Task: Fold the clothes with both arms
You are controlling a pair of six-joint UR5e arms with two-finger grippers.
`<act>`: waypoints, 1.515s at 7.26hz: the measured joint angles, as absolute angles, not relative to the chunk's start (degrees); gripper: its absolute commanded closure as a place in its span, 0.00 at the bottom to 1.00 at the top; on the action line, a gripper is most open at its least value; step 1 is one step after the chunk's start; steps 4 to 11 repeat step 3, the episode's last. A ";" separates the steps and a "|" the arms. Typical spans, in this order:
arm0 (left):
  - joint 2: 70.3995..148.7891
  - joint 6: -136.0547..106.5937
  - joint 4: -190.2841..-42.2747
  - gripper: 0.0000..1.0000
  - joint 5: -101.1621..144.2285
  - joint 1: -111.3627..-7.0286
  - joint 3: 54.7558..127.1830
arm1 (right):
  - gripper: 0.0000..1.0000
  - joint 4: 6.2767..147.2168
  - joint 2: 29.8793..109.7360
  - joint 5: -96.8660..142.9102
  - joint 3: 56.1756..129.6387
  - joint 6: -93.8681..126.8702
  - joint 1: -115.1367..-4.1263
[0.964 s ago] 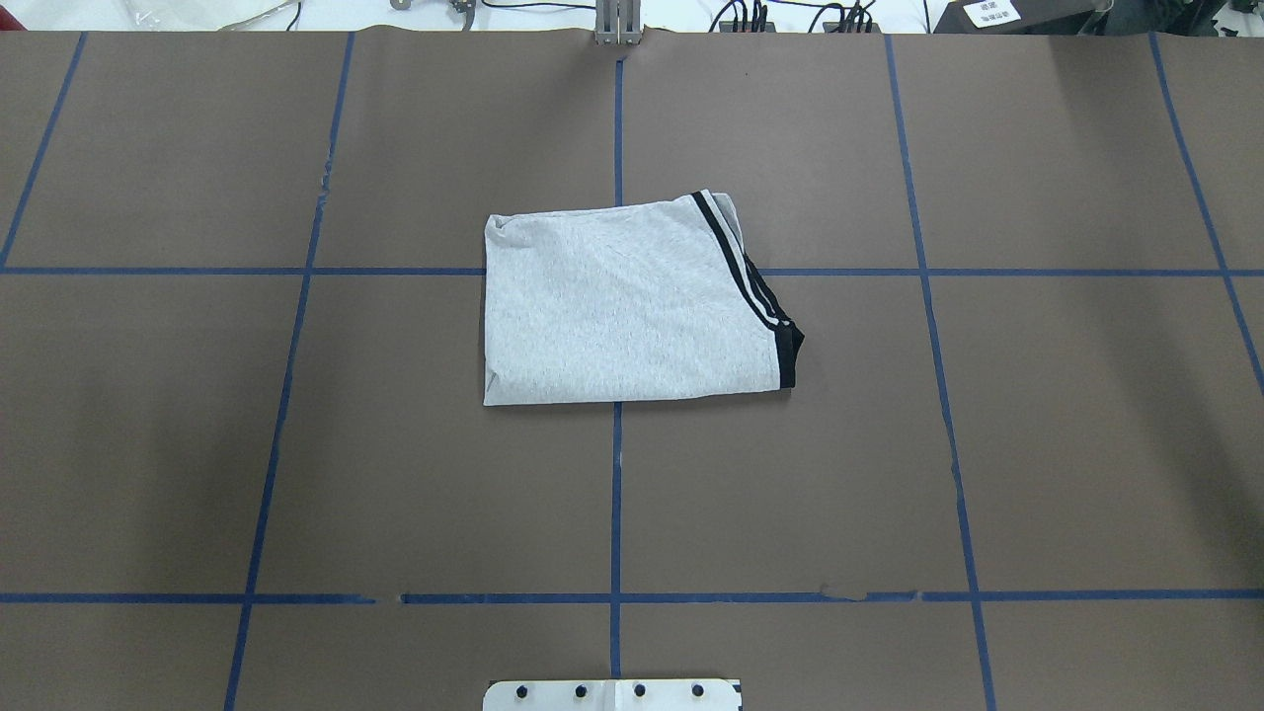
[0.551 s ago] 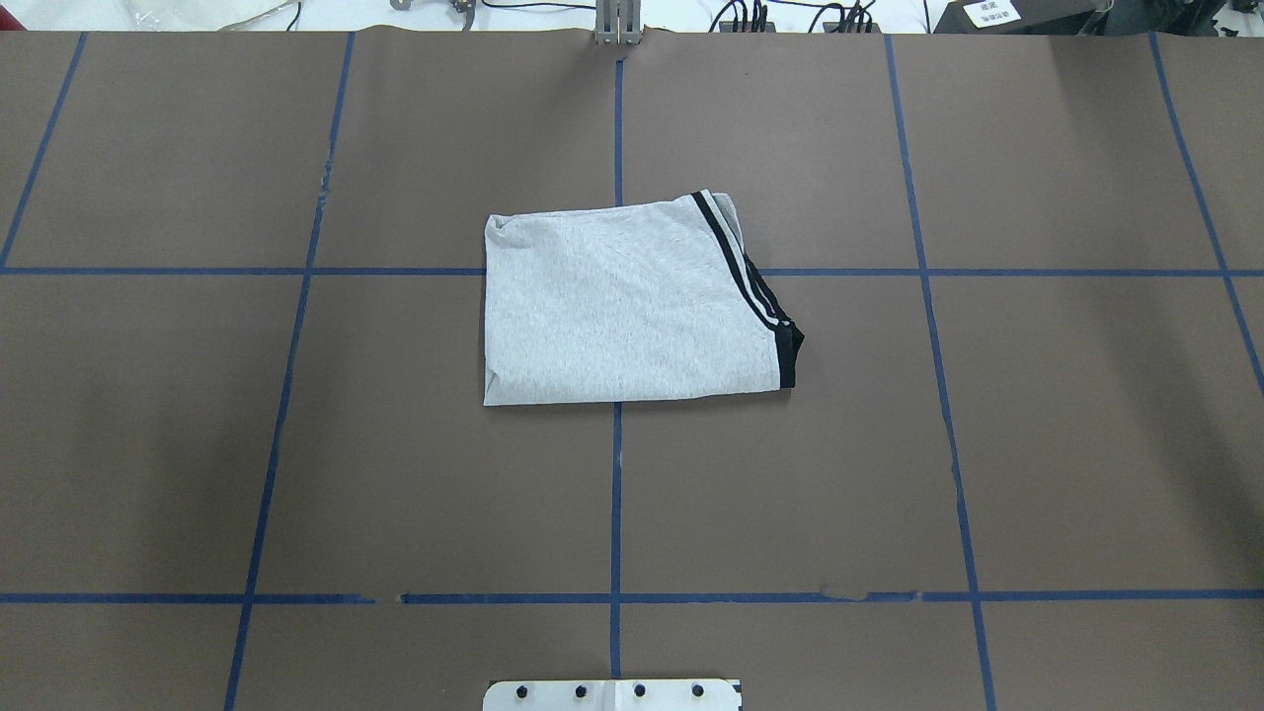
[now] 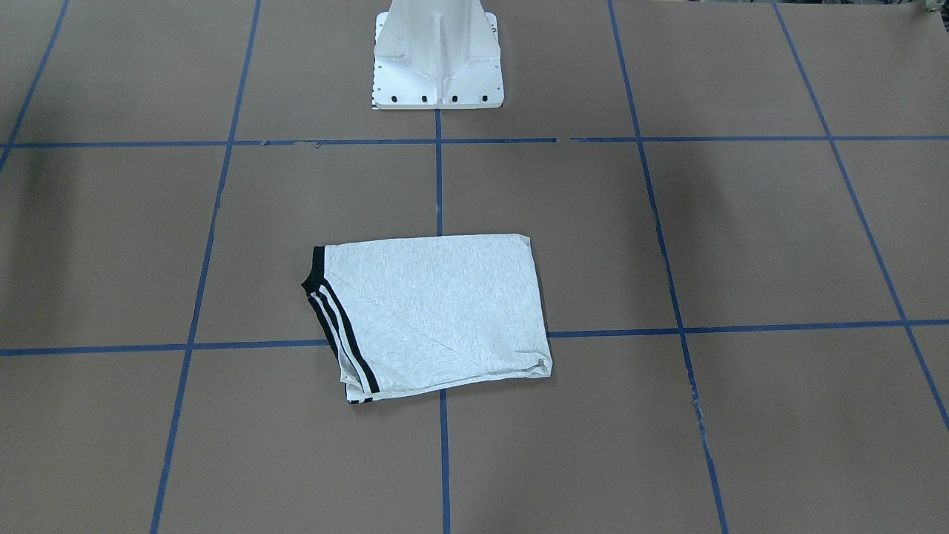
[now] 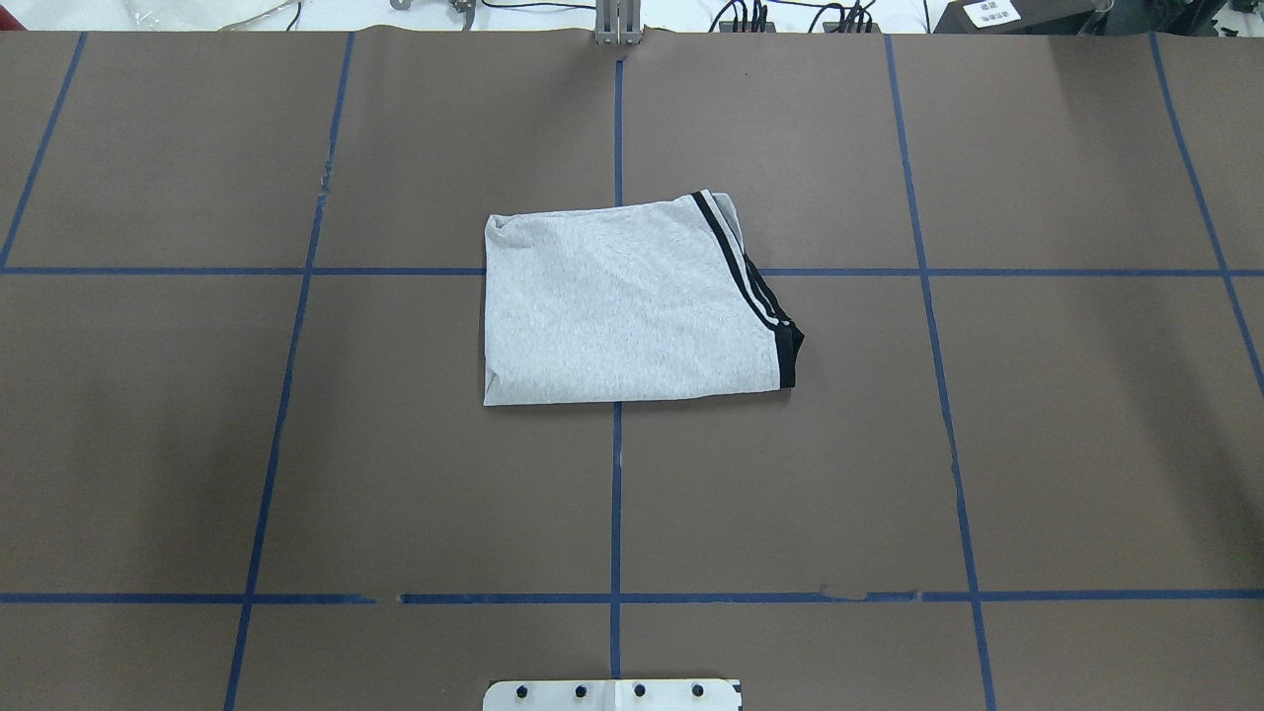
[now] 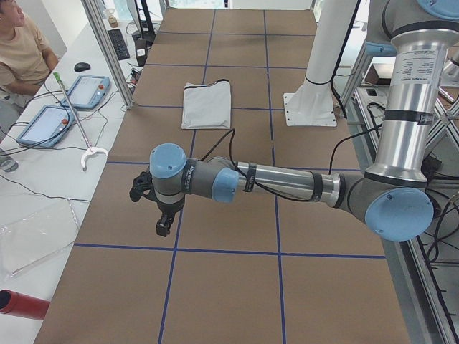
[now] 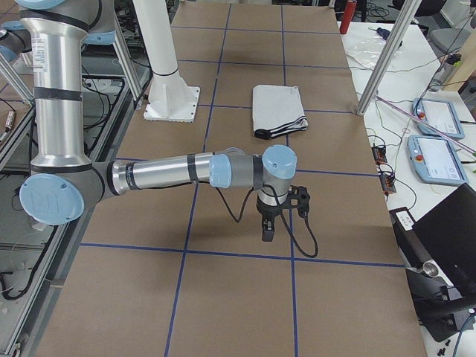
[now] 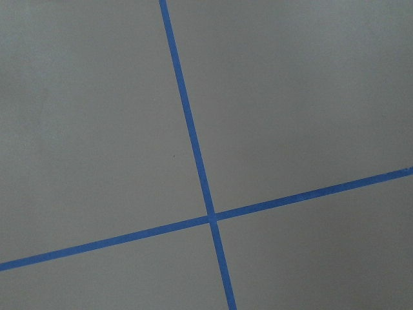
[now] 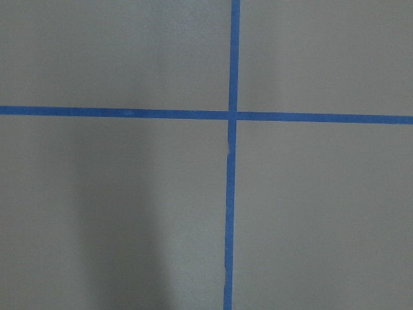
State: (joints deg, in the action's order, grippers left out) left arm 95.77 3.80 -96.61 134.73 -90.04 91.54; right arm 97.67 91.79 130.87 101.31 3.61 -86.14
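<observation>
Grey shirt [image 4: 632, 301] lies folded at the table's [image 4: 296, 444] middle, left gripper [image 5: 163, 228] and right gripper [image 6: 268, 234] well apart from it (whether open or closed, I cannot tell). Folding looks done; best not to touch the fold.

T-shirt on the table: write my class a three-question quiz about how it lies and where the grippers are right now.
1. True or false: the T-shirt lies folded on the table, touched by neither the left gripper nor the right gripper.
2. In the overhead view, the striped trim runs along the shirt's: A) left edge B) right edge C) near edge.
3. What do both wrist cameras show?
Key: 1 true; 2 B; 3 crossing blue tape lines on bare table.
</observation>
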 measured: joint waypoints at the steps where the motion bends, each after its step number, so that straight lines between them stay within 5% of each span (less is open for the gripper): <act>1: 96.11 3.91 -96.67 0.00 134.47 -89.91 91.63 | 0.00 97.65 91.99 131.84 101.32 3.66 -86.13; 11: 96.37 4.16 -96.91 0.00 134.43 -89.77 91.64 | 0.00 97.65 91.99 134.18 101.19 3.67 -86.13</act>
